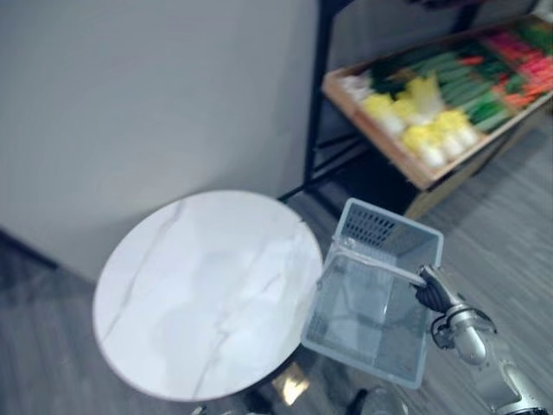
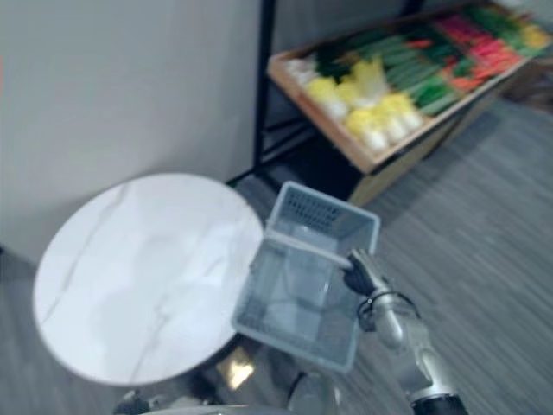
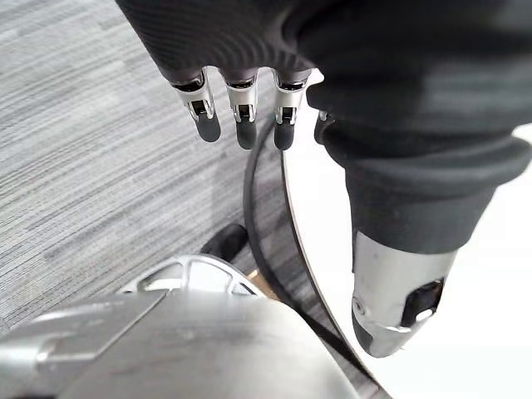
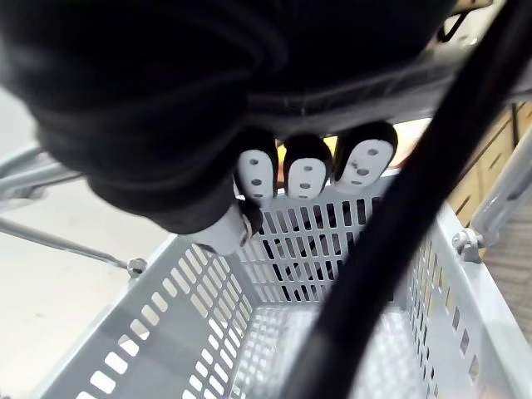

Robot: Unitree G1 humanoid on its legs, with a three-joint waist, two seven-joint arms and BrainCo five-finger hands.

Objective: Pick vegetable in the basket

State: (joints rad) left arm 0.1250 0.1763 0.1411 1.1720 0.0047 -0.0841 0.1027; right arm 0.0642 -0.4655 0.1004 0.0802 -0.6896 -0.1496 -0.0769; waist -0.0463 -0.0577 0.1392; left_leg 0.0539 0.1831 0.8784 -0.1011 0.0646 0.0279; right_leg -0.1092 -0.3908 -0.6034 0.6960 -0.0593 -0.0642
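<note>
A grey slotted plastic basket (image 1: 393,226) hangs beside the round table, and nothing lies in it. My right hand (image 1: 439,292) has its fingers curled round the basket's handle (image 1: 373,262); the right wrist view looks past those curled fingers (image 4: 304,176) down into the bare basket (image 4: 208,307). Vegetables lie on a wooden shelf tray (image 1: 406,164) at the far right: yellow-white cabbages (image 1: 425,131), green ones (image 1: 458,85) and red ones (image 1: 529,62). My left hand (image 3: 241,108) hangs with straight fingers by the table's edge, holding nothing.
A round white marble table (image 1: 207,294) stands to the left of the basket. A pale wall rises behind it, and a black rack frame (image 1: 318,95) carries the vegetable tray. Grey plank floor (image 2: 484,225) lies in front of the shelf.
</note>
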